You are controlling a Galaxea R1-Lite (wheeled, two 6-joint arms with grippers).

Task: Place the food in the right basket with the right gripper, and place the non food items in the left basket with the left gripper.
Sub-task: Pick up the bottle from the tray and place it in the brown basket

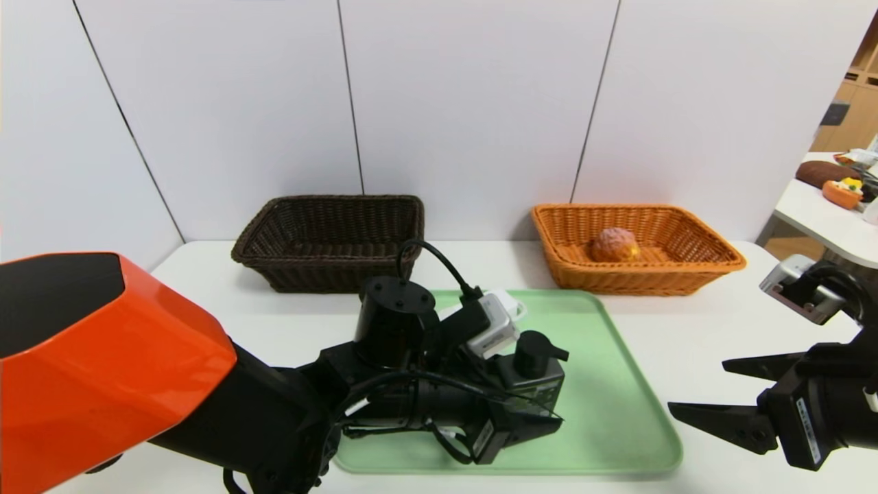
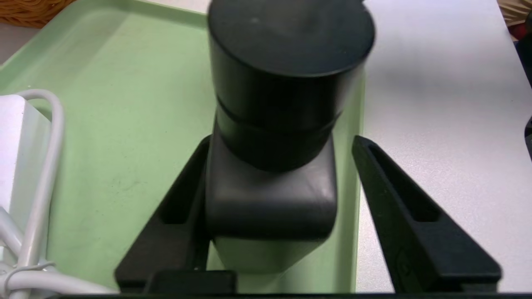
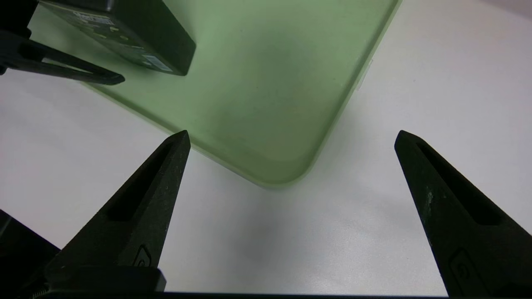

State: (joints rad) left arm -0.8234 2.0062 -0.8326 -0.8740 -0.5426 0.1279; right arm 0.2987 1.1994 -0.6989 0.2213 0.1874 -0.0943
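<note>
**Left end effector open around bottle, bun in orange basket**

Left end effector: fingers straddle the black bottle, gap visible on one side, so not clamped. Bottle upright on the green tray; white power strip and its cord also on tray, near that end effector.

Right end effector: wide open, holding nothing, above white bench, right of tray.

Beyond left end effector: dark basket, far side of bench. Beyond right one, to its left: orange basket, bun inside.

Room: pale panelled wall behind baskets; side counter with food items far right, past right end effector.
</note>
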